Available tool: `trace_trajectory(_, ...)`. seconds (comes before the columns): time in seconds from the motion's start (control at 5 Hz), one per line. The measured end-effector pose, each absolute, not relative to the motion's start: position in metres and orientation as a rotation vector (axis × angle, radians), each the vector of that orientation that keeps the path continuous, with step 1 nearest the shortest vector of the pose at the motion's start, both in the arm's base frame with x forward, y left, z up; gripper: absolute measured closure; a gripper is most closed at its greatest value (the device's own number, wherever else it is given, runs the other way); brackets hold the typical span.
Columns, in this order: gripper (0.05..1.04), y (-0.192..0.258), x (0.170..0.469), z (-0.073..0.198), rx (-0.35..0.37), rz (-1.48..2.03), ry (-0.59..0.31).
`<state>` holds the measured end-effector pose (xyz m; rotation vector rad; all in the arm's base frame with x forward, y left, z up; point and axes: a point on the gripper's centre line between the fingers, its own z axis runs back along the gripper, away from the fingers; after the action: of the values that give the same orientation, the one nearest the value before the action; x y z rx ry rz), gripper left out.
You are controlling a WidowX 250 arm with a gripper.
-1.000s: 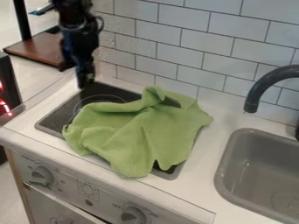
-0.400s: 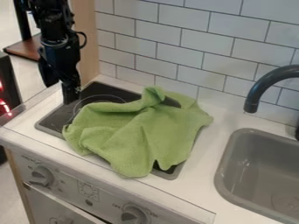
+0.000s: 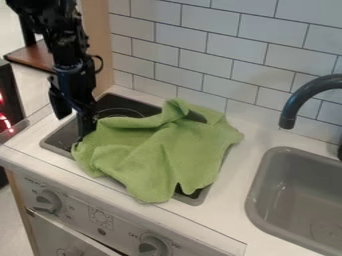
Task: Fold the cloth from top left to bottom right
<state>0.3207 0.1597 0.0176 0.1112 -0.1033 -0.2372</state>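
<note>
Lower than a moment ago, my black arm [image 3: 69, 67] slants down from the upper left. On the dark stovetop [image 3: 59, 138] lies the rumpled green cloth [image 3: 157, 155], unfolded; just at its left edge hangs my gripper [image 3: 82, 134], though I cannot tell whether it is open or closed.

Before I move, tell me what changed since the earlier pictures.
The tool moved toward the front of the cooktop, to beside the left corner of the green cloth. No grasp or release shows. Cloth, faucet and sink stayed as they were.
</note>
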Motion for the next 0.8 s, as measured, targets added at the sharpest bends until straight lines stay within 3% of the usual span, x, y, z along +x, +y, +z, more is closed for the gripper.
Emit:
trace_trajectory(0.4, 0.137, 0.162, 0.322, -0.002, 0.142, -0.229, -0.073)
trace_trajectory(0.8, 0.704, 0.169, 0.328, -0.004, 0.179, -0.241, -0.078)
